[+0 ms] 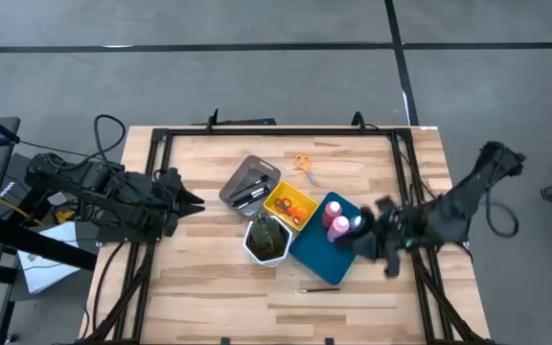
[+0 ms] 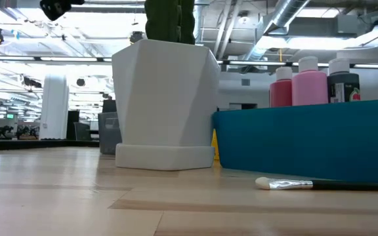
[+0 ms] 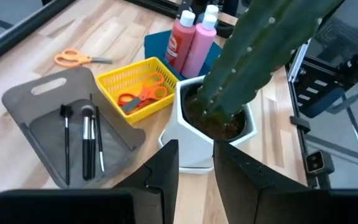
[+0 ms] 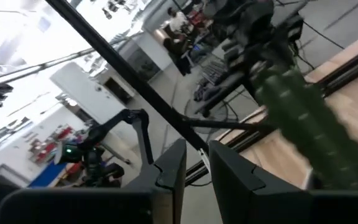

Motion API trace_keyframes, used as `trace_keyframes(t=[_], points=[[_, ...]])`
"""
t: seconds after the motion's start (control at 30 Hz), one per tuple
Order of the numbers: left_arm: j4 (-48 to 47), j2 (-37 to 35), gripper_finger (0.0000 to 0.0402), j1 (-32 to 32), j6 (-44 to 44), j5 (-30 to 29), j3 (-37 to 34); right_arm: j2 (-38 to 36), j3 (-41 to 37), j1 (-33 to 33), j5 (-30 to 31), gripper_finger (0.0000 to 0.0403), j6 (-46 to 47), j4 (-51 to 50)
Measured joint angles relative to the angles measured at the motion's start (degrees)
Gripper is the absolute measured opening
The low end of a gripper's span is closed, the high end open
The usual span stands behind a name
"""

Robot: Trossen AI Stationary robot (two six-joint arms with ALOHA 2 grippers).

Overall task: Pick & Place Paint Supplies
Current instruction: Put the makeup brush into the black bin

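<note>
**Paint supplies sorted among three trays, both arms clear of the table centre**

High view, clock directions taken from the white hexagonal pot (image 1: 267, 240) holding a cactus (image 3: 260, 56). At 3 o'clock lies the blue tray (image 1: 316, 257); two pink bottles (image 1: 337, 218) and a small black white-capped bottle (image 2: 344, 78) stand upright at its far end. At 1 o'clock, the yellow tray (image 1: 289, 205) contains orange- and red-handled scissors (image 3: 143, 96). At 11 o'clock, the grey tray (image 1: 247, 184) carries dark-tipped brushes (image 3: 87, 140). A second pair of orange scissors (image 1: 305, 167) lies loose on the table (image 1: 199, 287) at 1 o'clock, beyond the yellow tray. One thin brush (image 1: 320, 288) lies on the wood at 5 o'clock, beside the blue tray.

The left gripper (image 3: 196, 163) hovers at 9 o'clock, fingers narrowly parted, holding nothing. The right gripper (image 4: 196, 163) hangs high over the blue tray at 3 o'clock, fingers likewise narrowly parted and empty.
</note>
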Motion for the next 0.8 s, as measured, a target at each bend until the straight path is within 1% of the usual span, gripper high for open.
trace_keyframes(t=[0.07,0.13,0.23,0.5,0.6,0.7,0.8], points=[[0.0,0.0,0.0094,0.0,0.9,-0.1,0.0,4.8,3.8,2.5,2.9,0.0067,1.6,-0.5],[0.0,0.0,0.0094,0.0,1.4,-0.4,0.0,9.6,8.3,4.3,4.4,0.0067,3.4,-1.9],[0.0,0.0,0.0094,0.0,1.4,-1.6,0.0,16.5,15.4,6.1,5.9,0.0067,7.5,-6.8],[0.1,0.0,0.0094,0.0,4.0,-4.1,0.0,33.8,34.0,9.4,6.3,0.0067,21.2,-19.3],[0.1,0.0,0.0094,0.0,4.5,-5.5,0.0,40.0,40.3,11.1,6.5,0.0067,26.4,-21.5],[0.1,0.0,0.0094,0.0,4.5,-5.8,0.0,46.0,46.5,12.6,7.4,0.0067,30.6,-22.2],[0.1,0.0,0.0094,0.0,4.0,-4.9,0.0,51.4,52.5,13.6,7.9,0.0067,32.9,-22.4]])
